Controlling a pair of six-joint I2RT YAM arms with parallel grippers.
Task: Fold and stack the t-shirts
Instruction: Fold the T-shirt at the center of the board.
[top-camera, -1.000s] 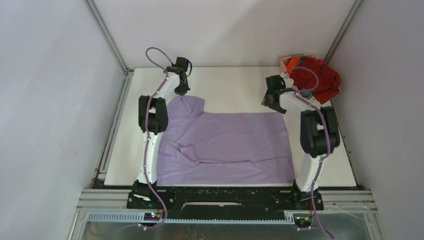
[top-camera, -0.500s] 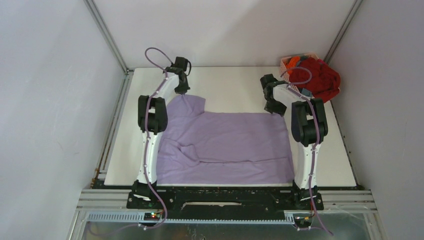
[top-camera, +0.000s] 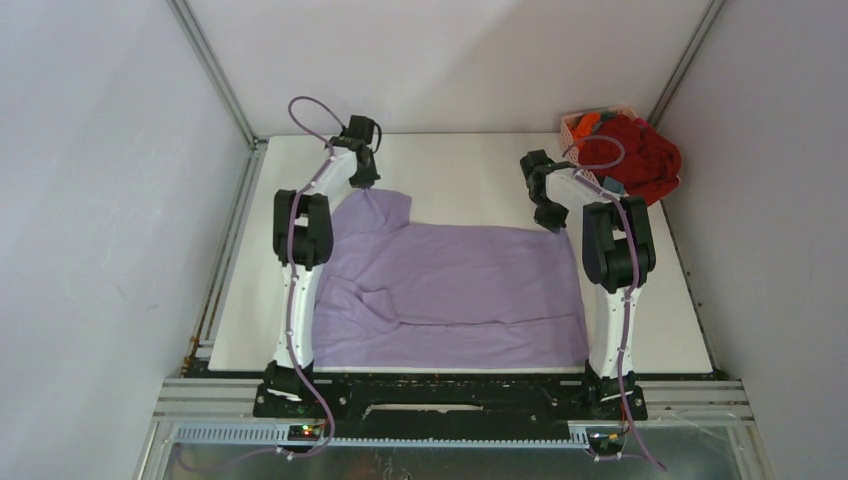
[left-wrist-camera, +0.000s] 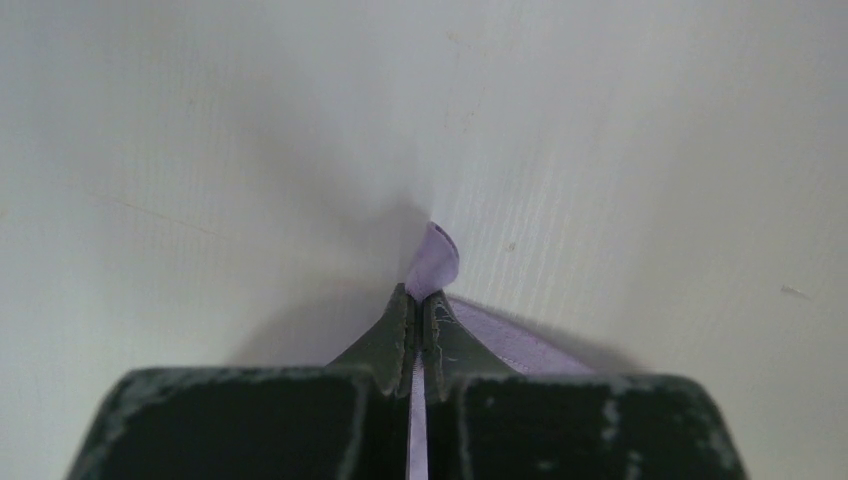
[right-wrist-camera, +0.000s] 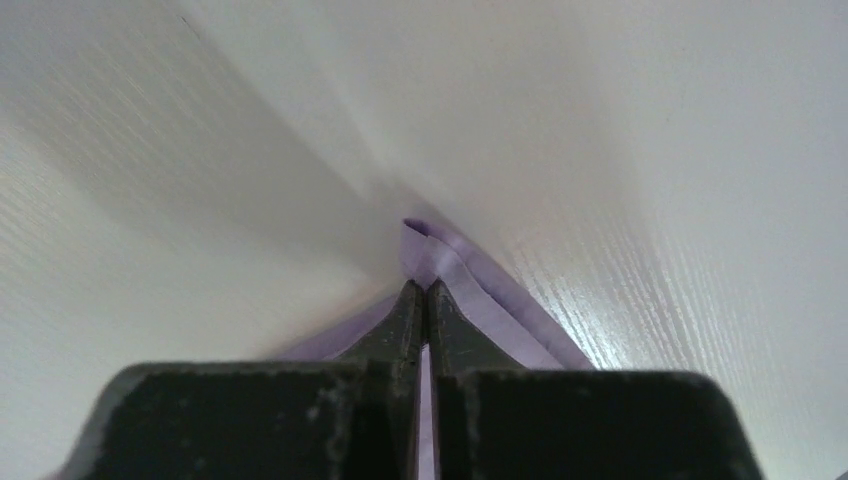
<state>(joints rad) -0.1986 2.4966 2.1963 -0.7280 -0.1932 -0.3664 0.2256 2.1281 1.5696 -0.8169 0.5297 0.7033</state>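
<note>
On the left, the left gripper (left-wrist-camera: 418, 300) has its jaws pinched tight on the far left corner of the lavender t-shirt (top-camera: 450, 285), with a small fold of cloth poking past the fingertips. The shirt lies spread across the white table (top-camera: 470, 165) between the two arms. At its far right corner the right gripper (right-wrist-camera: 426, 292) is clamped on the hem likewise. In the back right corner, a dark red t-shirt (top-camera: 640, 155) is heaped over the pink basket (top-camera: 572, 126).
</note>
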